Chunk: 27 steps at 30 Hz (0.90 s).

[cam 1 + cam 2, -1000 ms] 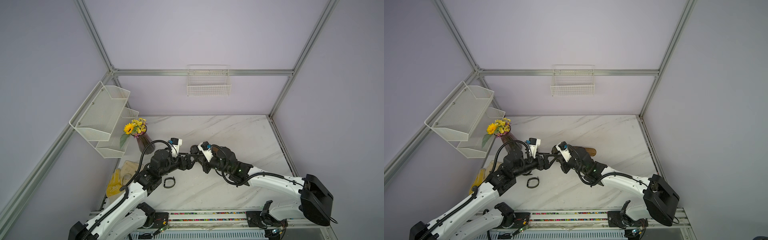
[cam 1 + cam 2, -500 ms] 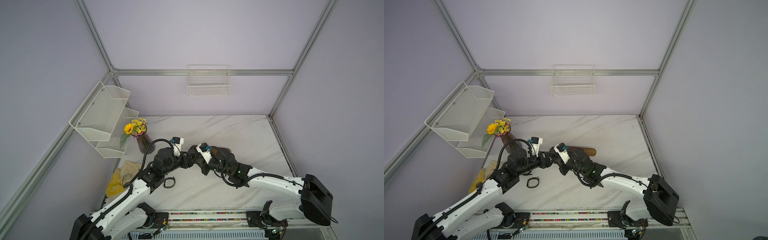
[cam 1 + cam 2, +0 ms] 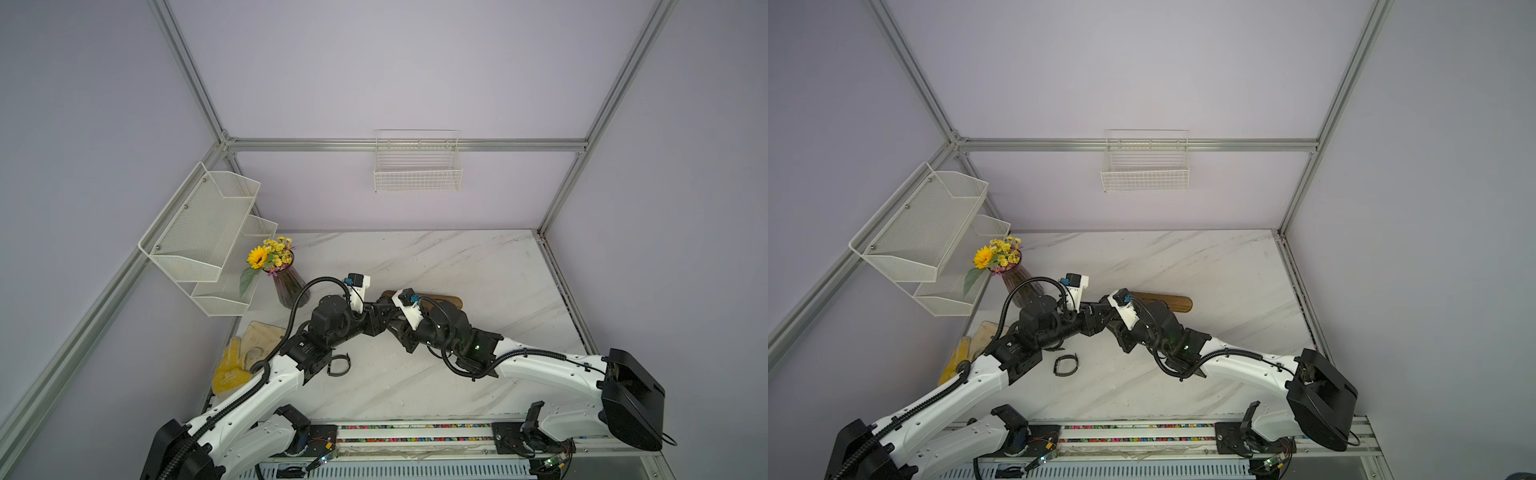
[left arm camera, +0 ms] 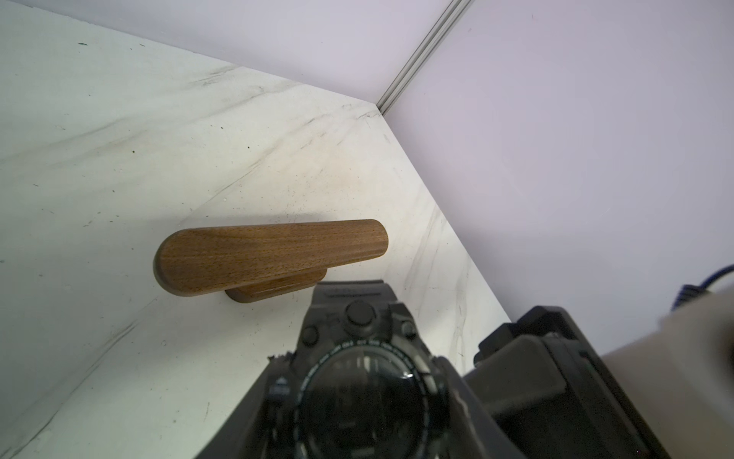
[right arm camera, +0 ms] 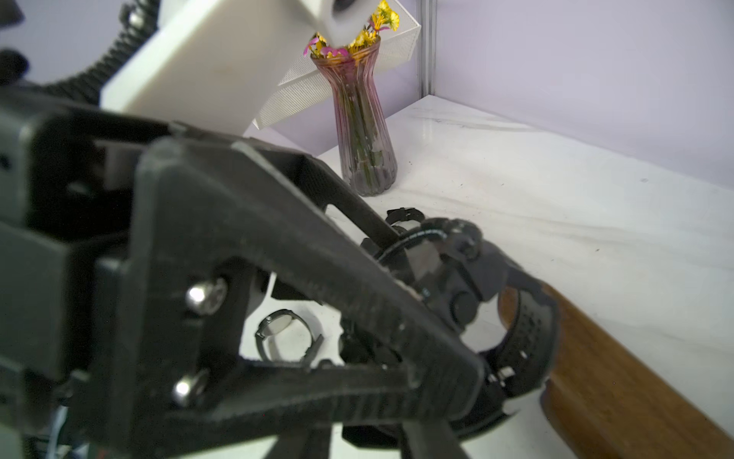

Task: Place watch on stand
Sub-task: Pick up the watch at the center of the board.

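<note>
Watch (image 4: 359,381) was held clamped in left end effector (image 5: 431,308), raised off counter (image 4: 119,139), just beside the end of stand (image 4: 270,254) nearest vase (image 5: 363,131). Strap was pointed toward stand. Bar's long axis was laid away from vase. Right end effector (image 3: 395,326) state couldn't be told.

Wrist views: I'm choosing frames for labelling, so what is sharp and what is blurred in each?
Left wrist view: the stand is sharp, casting a soft shadow; the watch near the lens is blurred. Right wrist view: the vase is fairly crisp, the watch softer.
</note>
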Each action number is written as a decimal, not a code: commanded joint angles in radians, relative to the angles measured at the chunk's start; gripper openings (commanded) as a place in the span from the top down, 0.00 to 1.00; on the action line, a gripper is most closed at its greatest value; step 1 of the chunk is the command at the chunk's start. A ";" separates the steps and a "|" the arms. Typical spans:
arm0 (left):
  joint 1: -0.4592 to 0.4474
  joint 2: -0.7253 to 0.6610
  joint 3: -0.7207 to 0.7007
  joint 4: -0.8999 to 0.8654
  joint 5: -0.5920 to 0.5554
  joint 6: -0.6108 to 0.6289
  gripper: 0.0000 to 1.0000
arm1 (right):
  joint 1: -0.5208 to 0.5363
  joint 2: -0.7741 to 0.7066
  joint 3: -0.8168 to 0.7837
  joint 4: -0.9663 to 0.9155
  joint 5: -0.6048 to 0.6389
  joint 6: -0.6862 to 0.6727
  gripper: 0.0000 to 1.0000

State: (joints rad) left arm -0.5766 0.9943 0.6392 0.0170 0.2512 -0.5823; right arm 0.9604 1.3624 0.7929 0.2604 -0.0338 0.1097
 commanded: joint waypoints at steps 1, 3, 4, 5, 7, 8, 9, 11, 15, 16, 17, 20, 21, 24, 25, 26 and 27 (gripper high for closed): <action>-0.010 0.013 0.055 -0.017 -0.029 0.115 0.57 | -0.007 -0.067 -0.026 0.001 0.053 0.024 0.50; -0.010 0.028 0.067 -0.031 -0.049 0.185 0.57 | -0.029 -0.123 -0.049 -0.046 0.053 0.038 0.45; -0.011 0.035 0.070 -0.031 -0.056 0.213 0.57 | -0.039 -0.152 -0.055 -0.078 0.060 0.047 0.45; -0.011 0.044 0.074 -0.032 -0.061 0.239 0.57 | -0.055 -0.188 -0.061 -0.113 0.067 0.064 0.45; -0.013 0.066 0.076 -0.016 -0.039 0.282 0.57 | -0.082 -0.257 -0.074 -0.177 0.106 0.085 0.44; -0.019 0.076 0.074 -0.002 -0.016 0.310 0.58 | -0.098 -0.289 -0.075 -0.216 0.129 0.096 0.40; -0.029 0.085 0.072 0.010 0.007 0.343 0.58 | -0.117 -0.314 -0.077 -0.248 0.135 0.102 0.37; -0.044 0.098 0.044 0.069 0.037 0.404 0.58 | -0.132 -0.344 -0.074 -0.304 0.149 0.102 0.33; -0.051 0.152 0.021 0.161 0.147 0.522 0.57 | -0.132 -0.395 -0.079 -0.383 0.114 0.041 0.27; -0.052 0.168 0.023 0.181 0.192 0.554 0.56 | -0.133 -0.411 -0.080 -0.396 0.113 0.031 0.26; -0.051 0.188 0.034 0.193 0.240 0.598 0.55 | -0.133 -0.432 -0.078 -0.409 0.102 0.012 0.25; -0.045 0.252 0.114 0.134 0.363 0.724 0.55 | -0.136 -0.483 -0.073 -0.428 0.104 -0.014 0.21; -0.041 0.264 0.146 0.075 0.383 0.760 0.56 | -0.137 -0.494 -0.068 -0.432 0.087 -0.025 0.21; -0.011 0.277 0.199 -0.012 0.471 0.849 0.56 | -0.137 -0.504 -0.038 -0.465 0.016 -0.061 0.22; -0.002 0.280 0.209 -0.035 0.487 0.870 0.56 | -0.137 -0.501 -0.027 -0.474 -0.015 -0.076 0.23; 0.007 0.280 0.216 -0.058 0.509 0.890 0.56 | -0.138 -0.494 -0.019 -0.481 -0.041 -0.089 0.24; 0.014 0.278 0.218 -0.077 0.528 0.904 0.56 | -0.137 -0.484 -0.011 -0.486 -0.068 -0.099 0.25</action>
State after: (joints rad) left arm -0.5858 1.2877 0.7807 -0.0048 0.6498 0.1860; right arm 0.8253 0.8707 0.7456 -0.1753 -0.0071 0.0700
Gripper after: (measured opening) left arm 0.524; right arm 0.756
